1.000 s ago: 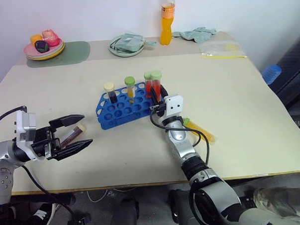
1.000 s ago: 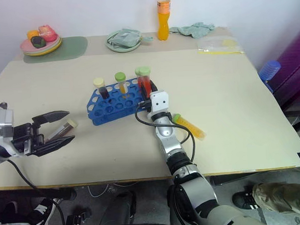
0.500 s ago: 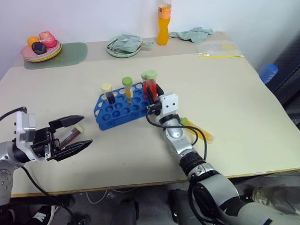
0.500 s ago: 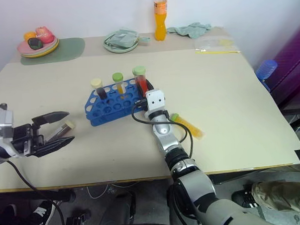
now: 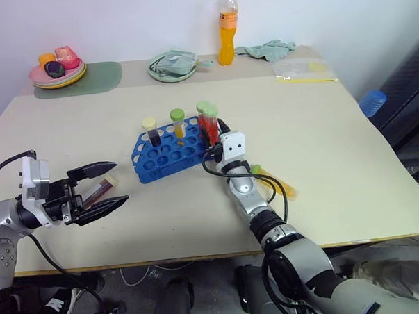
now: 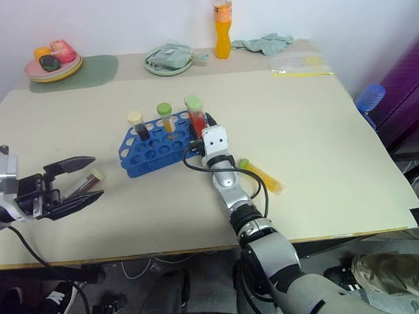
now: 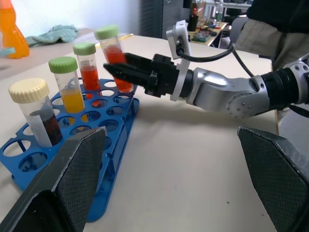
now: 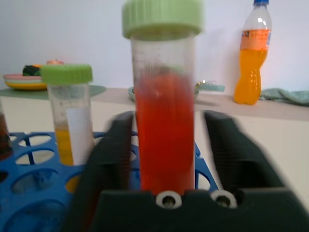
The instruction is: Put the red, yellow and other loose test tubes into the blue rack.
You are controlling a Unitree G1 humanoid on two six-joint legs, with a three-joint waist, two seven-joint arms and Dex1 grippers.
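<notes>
Tabletop, red tube point(image 8: 164, 130) upright

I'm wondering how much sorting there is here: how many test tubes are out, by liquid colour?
Red tubes: 2
Yellow tubes: 2
Dark tubes: 2
Total: 6

The right gripper point(image 8: 164, 145) now has its jaws parted on either side of the red tube point(image 8: 164, 140), which stands upright in the blue rack point(image 5: 169, 157); a second ago they were clamped on it.
</notes>
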